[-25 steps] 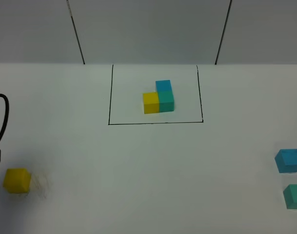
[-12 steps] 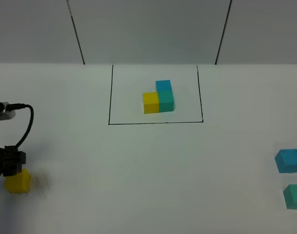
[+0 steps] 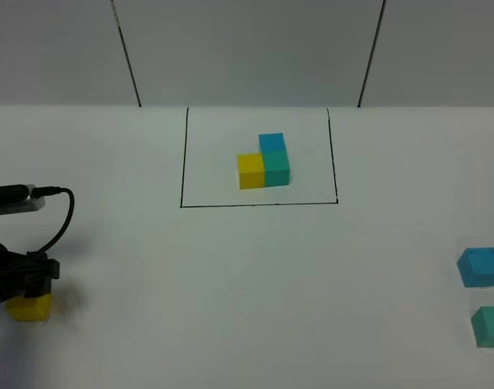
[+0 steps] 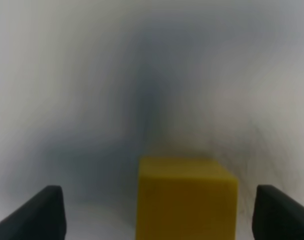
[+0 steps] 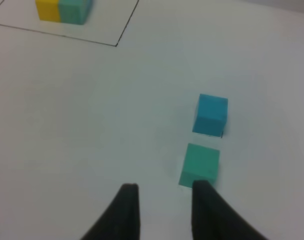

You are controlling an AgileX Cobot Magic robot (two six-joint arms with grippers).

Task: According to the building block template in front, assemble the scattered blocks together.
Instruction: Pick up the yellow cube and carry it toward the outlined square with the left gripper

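Note:
The building block template [image 3: 264, 163] is a joined yellow, teal-green and sky-blue cluster inside a thin black rectangle at the back middle; its yellow and teal-green cubes also show in the right wrist view [image 5: 62, 10]. The loose yellow cube [image 3: 29, 308] lies at the front left. My left gripper [image 3: 26, 290] is over it, open, with the cube [image 4: 186, 197] between its two fingers [image 4: 42, 215], which stand apart from it. The loose sky-blue cube [image 3: 479, 267] and teal-green cube [image 3: 490, 326] lie at the far right. My right gripper [image 5: 164, 192] is slightly open and empty, just short of the teal-green cube [image 5: 200, 164], with the sky-blue cube [image 5: 210, 114] beyond.
The white table [image 3: 247, 275] ends at a grey back wall with two dark seams. The left arm's black cable [image 3: 60, 215] loops above the yellow cube. The right arm is out of the exterior view.
My left gripper has come in from the left edge and now covers the top of the yellow cube. The cubes have not moved.

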